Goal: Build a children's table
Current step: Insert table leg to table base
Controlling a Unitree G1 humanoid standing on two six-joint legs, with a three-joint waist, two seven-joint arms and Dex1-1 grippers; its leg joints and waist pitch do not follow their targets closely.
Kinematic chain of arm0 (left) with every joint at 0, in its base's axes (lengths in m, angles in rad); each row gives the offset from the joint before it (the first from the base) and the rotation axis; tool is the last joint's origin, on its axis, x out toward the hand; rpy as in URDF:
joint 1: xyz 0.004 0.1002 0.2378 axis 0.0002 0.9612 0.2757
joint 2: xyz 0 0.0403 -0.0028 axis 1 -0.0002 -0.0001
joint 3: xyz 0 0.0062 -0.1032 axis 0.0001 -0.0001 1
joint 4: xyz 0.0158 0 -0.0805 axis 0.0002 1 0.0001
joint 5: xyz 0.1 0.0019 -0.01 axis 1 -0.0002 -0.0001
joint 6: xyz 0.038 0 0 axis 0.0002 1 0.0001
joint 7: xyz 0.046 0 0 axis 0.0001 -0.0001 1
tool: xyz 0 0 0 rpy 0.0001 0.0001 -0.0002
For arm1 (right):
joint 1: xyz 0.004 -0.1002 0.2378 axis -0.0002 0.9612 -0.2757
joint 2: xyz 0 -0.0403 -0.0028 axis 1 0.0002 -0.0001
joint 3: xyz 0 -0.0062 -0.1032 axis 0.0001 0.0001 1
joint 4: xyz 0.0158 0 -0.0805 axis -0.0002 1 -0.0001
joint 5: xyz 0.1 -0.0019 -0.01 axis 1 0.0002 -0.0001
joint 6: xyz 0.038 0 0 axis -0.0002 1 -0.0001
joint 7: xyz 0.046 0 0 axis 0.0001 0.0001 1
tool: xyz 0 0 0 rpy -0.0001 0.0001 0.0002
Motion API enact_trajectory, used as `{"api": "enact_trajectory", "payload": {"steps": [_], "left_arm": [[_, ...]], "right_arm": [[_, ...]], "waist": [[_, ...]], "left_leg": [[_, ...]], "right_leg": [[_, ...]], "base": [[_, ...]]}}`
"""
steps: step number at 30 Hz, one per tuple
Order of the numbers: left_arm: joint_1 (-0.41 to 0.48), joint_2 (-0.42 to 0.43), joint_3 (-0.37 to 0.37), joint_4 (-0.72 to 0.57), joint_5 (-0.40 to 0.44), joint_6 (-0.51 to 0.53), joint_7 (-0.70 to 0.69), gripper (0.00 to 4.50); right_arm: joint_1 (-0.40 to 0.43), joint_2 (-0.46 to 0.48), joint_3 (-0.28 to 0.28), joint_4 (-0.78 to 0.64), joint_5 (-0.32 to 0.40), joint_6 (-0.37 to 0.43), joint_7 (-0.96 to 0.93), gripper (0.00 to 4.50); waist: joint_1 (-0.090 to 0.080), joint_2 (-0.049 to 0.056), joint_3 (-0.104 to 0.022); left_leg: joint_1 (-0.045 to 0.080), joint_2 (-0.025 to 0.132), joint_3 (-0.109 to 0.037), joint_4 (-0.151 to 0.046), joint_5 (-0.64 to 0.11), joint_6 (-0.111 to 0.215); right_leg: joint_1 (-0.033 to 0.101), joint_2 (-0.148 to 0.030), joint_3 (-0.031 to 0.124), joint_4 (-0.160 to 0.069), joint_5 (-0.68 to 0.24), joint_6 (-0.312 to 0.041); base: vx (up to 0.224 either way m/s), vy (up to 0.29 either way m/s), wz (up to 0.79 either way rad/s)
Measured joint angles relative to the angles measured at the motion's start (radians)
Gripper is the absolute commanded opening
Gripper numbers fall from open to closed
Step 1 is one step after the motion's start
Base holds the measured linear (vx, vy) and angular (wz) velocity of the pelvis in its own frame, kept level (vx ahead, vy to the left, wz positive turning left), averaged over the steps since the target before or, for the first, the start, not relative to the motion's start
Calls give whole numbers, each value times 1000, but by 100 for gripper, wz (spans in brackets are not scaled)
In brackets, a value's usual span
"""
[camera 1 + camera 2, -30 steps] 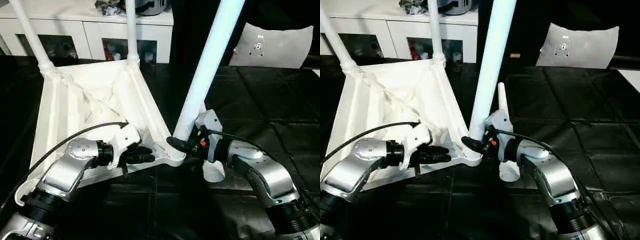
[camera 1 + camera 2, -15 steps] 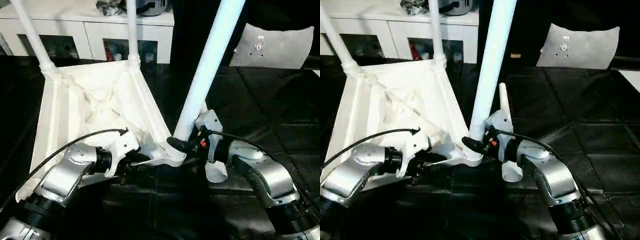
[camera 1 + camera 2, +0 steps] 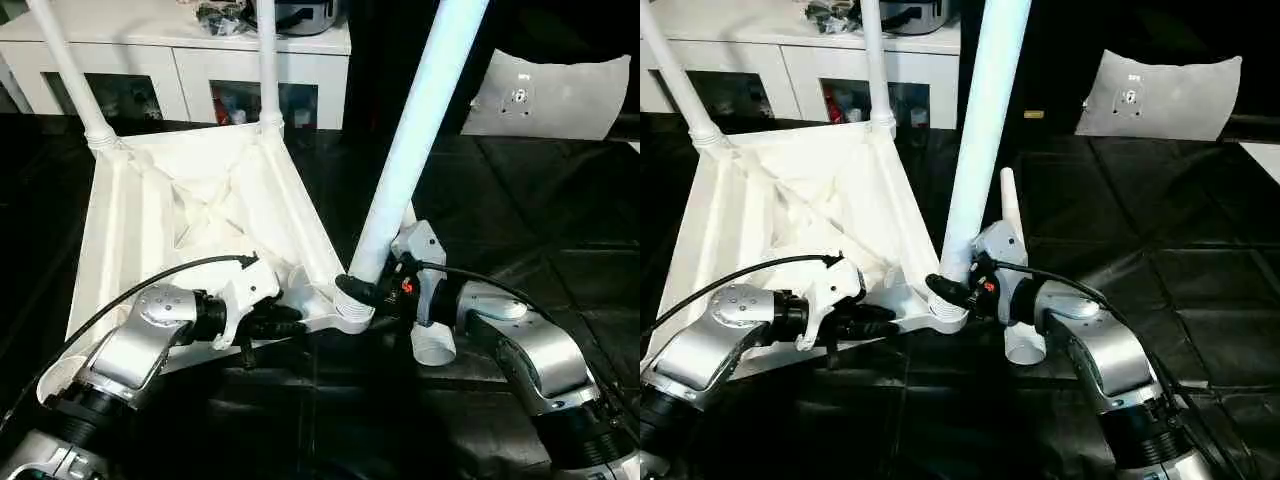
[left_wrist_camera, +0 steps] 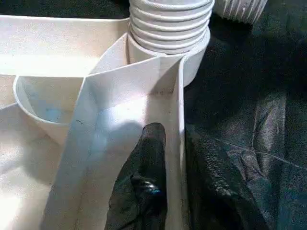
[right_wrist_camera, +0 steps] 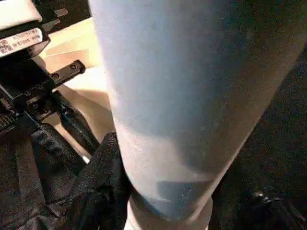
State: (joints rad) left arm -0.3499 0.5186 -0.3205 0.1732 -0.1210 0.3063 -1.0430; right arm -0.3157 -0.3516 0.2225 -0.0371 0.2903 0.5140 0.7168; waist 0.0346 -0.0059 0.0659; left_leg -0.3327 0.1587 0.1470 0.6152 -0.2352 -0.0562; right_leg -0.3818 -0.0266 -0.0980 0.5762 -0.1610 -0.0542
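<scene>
The long tapered white plastic leg [image 3: 415,140], clamped at its base by the right gripper [image 3: 362,290], rises toward 1 o'clock from the upturned white ribbed top [image 3: 190,215], whose rim the left gripper [image 3: 283,320] pinches.

Left claw [image 3: 285,322]: a second ago it lay over the near part of the table top [image 3: 150,215], fingers on the ribbed underside. Half a second ago it had dropped off to the near edge. Now its fingers [image 4: 144,177] straddle the near rim wall, one inside, one outside, just left of the corner socket [image 3: 350,305].

Near-right corner of the table top sits about as high as a second ago; the top has shifted a little to the right.
</scene>
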Motion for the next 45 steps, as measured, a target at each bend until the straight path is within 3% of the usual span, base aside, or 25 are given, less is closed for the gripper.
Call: {"api": "enact_trajectory", "payload": {"steps": [5,15,22,28,32,35,38,43,45], "left_arm": [[-12,16,-31,8,33,-43,-15,7],[-11,65,-29,3,0,-53,-110,0],[-14,46,-27,12,1,-52,-102,0],[-15,31,-25,22,2,-51,-93,0],[-15,30,-28,22,2,-54,-95,0],[-15,30,-31,26,7,-69,-101,0],[-17,35,-31,27,10,-70,-108,0],[-29,43,-36,28,19,-70,-120,0],[-43,53,-42,31,19,-71,-140,0]], "right_arm": [[0,0,0,0,-3,-1,0,189],[-18,-28,11,-1,36,36,96,189],[24,3,-62,22,106,66,90,189],[77,17,-92,21,120,26,72,189],[105,1,-72,3,99,-20,71,189],[109,-48,-11,-40,37,-92,79,189],[60,-73,39,-30,-18,-110,119,189],[2,-88,67,10,-42,-111,184,189],[-6,-94,69,12,-42,-111,211,189]], "waist": [[-1,1,0],[4,1,0],[19,2,0],[23,8,-1],[25,11,-1],[27,13,-2],[22,14,-1],[18,7,3],[18,-2,8]], "left_leg": [[0,0,0,0,0,0],[0,0,0,-5,0,0],[1,0,0,-8,0,0],[1,-1,2,-9,1,-1],[1,-1,2,-11,1,-1],[1,-1,4,-14,1,-1],[1,-1,4,-14,1,-1],[1,-1,4,-15,1,-1],[1,-1,4,-18,1,-1]], "right_leg": [[0,0,0,0,0,0],[0,0,0,-1,-2,0],[0,0,0,-1,-4,0],[1,-1,0,-4,-4,0],[1,-2,0,-6,-4,1],[1,-2,0,-7,-5,2],[1,-2,0,-7,-5,2],[1,-2,0,-7,-5,2],[1,-2,-1,-9,-5,2]], "base": [[0,0,0],[0,0,0],[0,0,0],[0,0,0],[0,0,0],[0,0,0],[0,0,0],[0,0,0],[0,0,0]]}}
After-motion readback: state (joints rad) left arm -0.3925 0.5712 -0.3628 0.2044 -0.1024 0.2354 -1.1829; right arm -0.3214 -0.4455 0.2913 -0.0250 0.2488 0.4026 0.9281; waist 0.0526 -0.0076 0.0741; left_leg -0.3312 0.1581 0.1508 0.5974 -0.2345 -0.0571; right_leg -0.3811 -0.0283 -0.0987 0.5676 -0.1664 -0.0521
